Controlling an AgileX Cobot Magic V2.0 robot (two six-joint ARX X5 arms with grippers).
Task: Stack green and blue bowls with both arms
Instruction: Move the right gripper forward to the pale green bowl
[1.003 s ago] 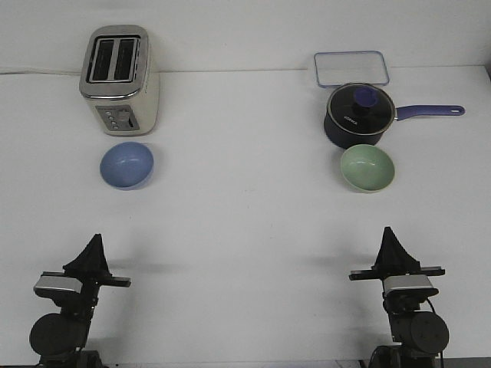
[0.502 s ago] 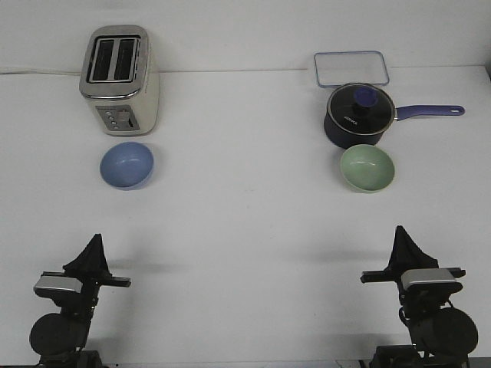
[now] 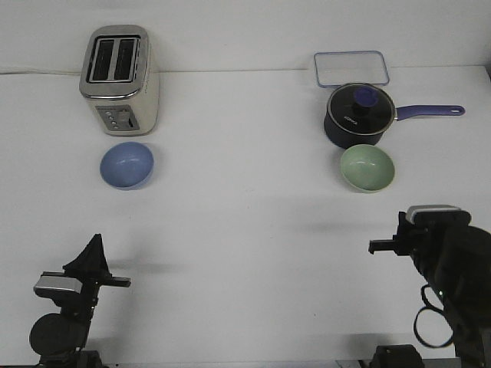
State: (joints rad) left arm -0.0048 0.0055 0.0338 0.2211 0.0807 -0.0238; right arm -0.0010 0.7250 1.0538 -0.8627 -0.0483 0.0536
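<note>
On table: pale mint-green glossy bowl [image 3: 367, 168], periwinkle-blue glossy bowl [image 3: 126, 165]; we judge both light, slippery, rim-gripped. Left gripper [image 3: 95, 249] pressed together; right gripper [image 3: 399, 234] also pressed together.

A toaster [image 3: 120, 79] stands at the back left of the white desk [image 3: 245, 230]. At the back right sits a dark pot [image 3: 359, 116] with a purple handle. A clear lid [image 3: 350, 68] lies just behind it.

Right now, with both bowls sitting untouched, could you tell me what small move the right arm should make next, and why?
Probably carry the right gripper forward over the green bowl. That bowl sits just ahead of it, in front of the navy pot, empty and ungrasped. The blue bowl by the toaster is far across the table, on the left gripper's side.
</note>
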